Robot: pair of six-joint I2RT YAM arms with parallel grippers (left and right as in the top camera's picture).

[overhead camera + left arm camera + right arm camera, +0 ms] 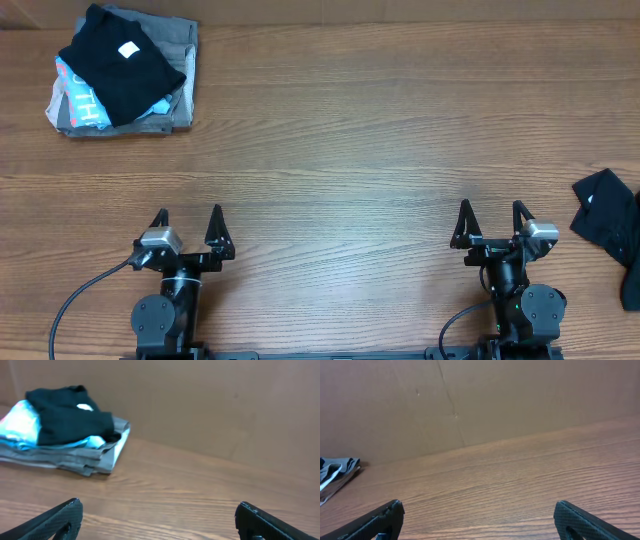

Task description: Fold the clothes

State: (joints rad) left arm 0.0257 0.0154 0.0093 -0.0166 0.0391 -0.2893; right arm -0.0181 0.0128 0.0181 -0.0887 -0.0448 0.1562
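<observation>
from overhead, a black t-shirt (120, 60) with a white label (128, 50) is seen lying topmost at the far left corner of the surface (350, 130), stacked over a light blue shirt (80, 100) and a grey folded garment (178, 40). a second black garment (607, 215) is crumpled at the right edge. the left claw (188, 211) and the right claw (490, 205) are set at the near edge, well apart, both released wide and grasping nothing. through the left wrist view, the black t-shirt (65, 417) is shown ahead and to the left, on top of the other two garments, with bare wood between the spread fingers (60, 520). through the right wrist view, a sliver of grey fabric (335, 474) is caught at the left border, and the fingers (375, 522) are spread apart.
</observation>
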